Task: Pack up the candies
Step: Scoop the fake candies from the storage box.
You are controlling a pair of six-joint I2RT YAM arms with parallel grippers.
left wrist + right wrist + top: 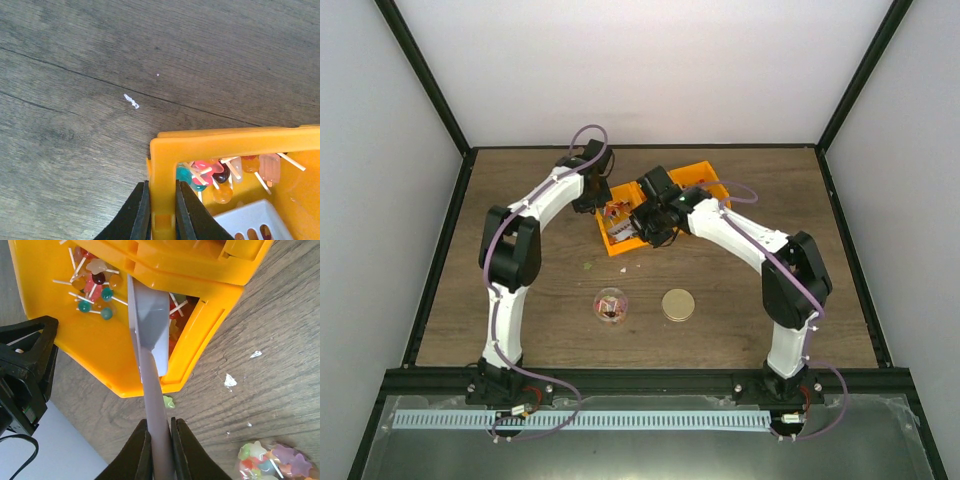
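**Top view.** Nearest the camera, the left arm (510,255) and right arm (790,280) are rising from the near edge of the table (770,200). Both are reaching to the orange bin (700,175) at the far middle. Nearer than the bin, a clear container (611,306) is standing uncapped with a few candies (610,310) inside. The gold lid (678,305) is lying just beside it, apart. A few small bits are lying loose on the wood between the bin and the container.

**Left wrist view.** The left gripper (162,186) is clamping the bin's corner wall, one finger on either side of it, steadying it. Stick-mounted candies in mixed colours are lying in a heap inside. A white slotted piece (250,222) is showing below them; what it is cannot be told.

**Right wrist view.** The right gripper (160,422) is clamping the handle of a pale scoop (147,315). The scoop's bowl is reaching into the bin among the candies. Whether it is carrying any is hidden. One green stray candy (168,401) is lying on the wood near the bin's edge.

**Progress, as judged.** Packing is under way but is far from complete. The container is holding a small share and the bulk is lying in the bin. Further scoops, recovery of strays and capping are outstanding.
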